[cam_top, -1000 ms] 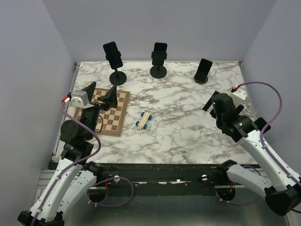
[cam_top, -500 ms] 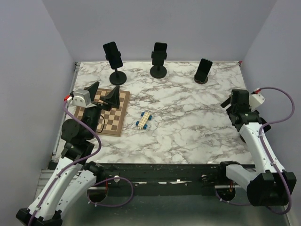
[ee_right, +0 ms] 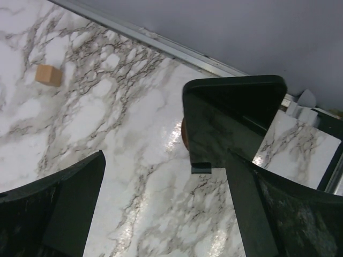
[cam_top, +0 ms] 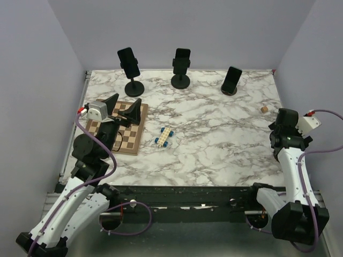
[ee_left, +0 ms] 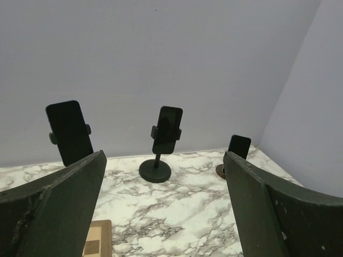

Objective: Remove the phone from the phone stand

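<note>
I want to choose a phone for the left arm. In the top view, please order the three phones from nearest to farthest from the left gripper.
Seen from the left gripper:
1. The left phone, back left, just ahead of it.
2. The middle phone, at the back centre.
3. The right phone, back right, far across the table.

lab test cell: grey walls [cam_top: 203,27], marble table [cam_top: 214,150]

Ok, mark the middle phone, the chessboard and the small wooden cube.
middle phone [cam_top: 181,60], top external view, centre of its dark face.
chessboard [cam_top: 127,140], top external view, bare squares toward its near edge.
wooden cube [ee_right: 48,75], right wrist view, middle of its visible face.
</note>
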